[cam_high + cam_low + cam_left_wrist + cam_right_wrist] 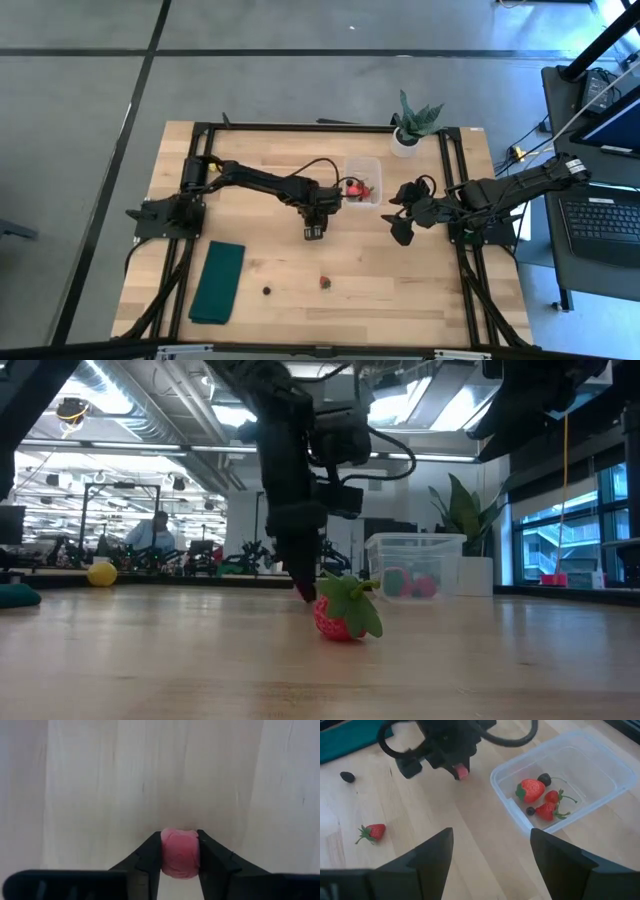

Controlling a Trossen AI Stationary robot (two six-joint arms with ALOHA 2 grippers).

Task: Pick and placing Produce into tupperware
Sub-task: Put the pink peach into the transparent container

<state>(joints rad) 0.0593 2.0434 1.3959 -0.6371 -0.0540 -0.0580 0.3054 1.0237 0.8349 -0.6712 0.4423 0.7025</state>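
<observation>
Holding a small pink produce piece (180, 854) pinched at the very tips of my left end effector (180, 857), I judge the main risk is a slip: the piece is rounded and gripped shallowly, so a jerk toward the tupperware (362, 181) could drop it onto the desk (270, 150) short of the rim. The jaws are nearly closed, clamped on that piece just above the wood, beside the tub. Strawberries (532, 790) already lie inside; one strawberry (325, 282) and a dark berry (267, 291) wait on the desk. My right end effector (490, 852) hangs partly open, empty, nearby.
</observation>
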